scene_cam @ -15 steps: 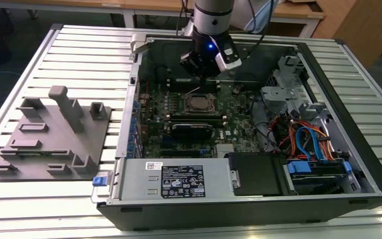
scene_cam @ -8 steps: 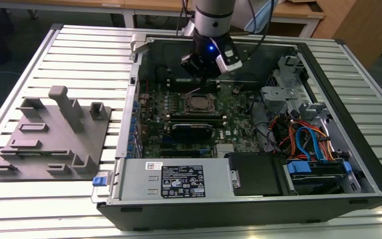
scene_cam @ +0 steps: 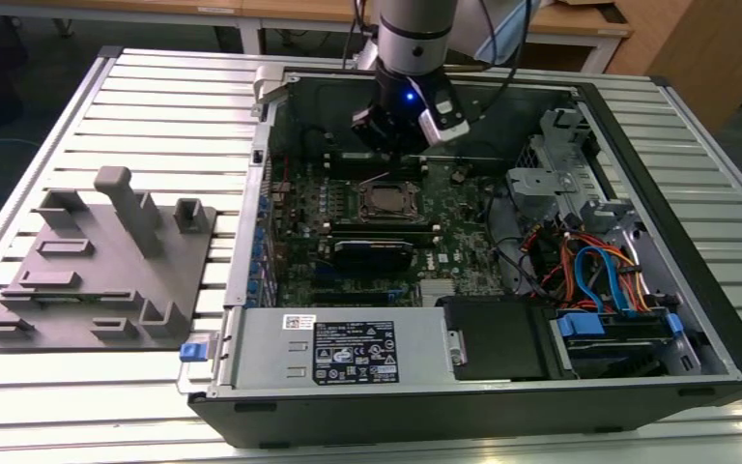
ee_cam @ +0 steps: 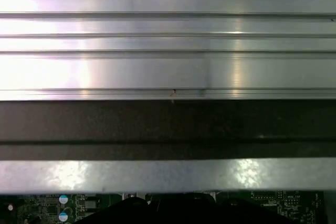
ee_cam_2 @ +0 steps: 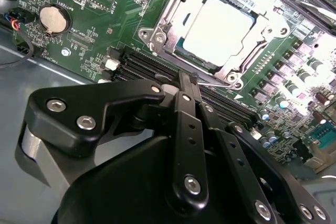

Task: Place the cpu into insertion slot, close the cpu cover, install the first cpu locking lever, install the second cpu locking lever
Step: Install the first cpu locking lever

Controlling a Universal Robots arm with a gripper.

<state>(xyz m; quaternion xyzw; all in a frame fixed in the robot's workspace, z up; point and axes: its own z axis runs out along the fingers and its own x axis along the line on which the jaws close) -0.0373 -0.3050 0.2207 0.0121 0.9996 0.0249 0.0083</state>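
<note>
Slatted metal bench [scene_cam: 152,87] carries open computer case [scene_cam: 680,319], motherboard [scene_cam: 455,261] facing up. Your gripper [ee_cam_2: 188,78] hangs just beside insertion slot [scene_cam: 363,201], jaws together. Cpu [ee_cam_2: 218,30] lies flat in slot, silver top up, square, no long axis. Cpu cover [ee_cam_2: 157,38] lies flat around it. Grey fixture [scene_cam: 100,261] at exterior view's left.

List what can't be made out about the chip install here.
Chip, second wrist view: glare whites out its top.
Claw, second wrist view: its own links hide what the shut tip touches.
Cover frame, exterior view: too small to judge latching.
Circuit board, first wrist view: cut off by the picture edge.
</note>
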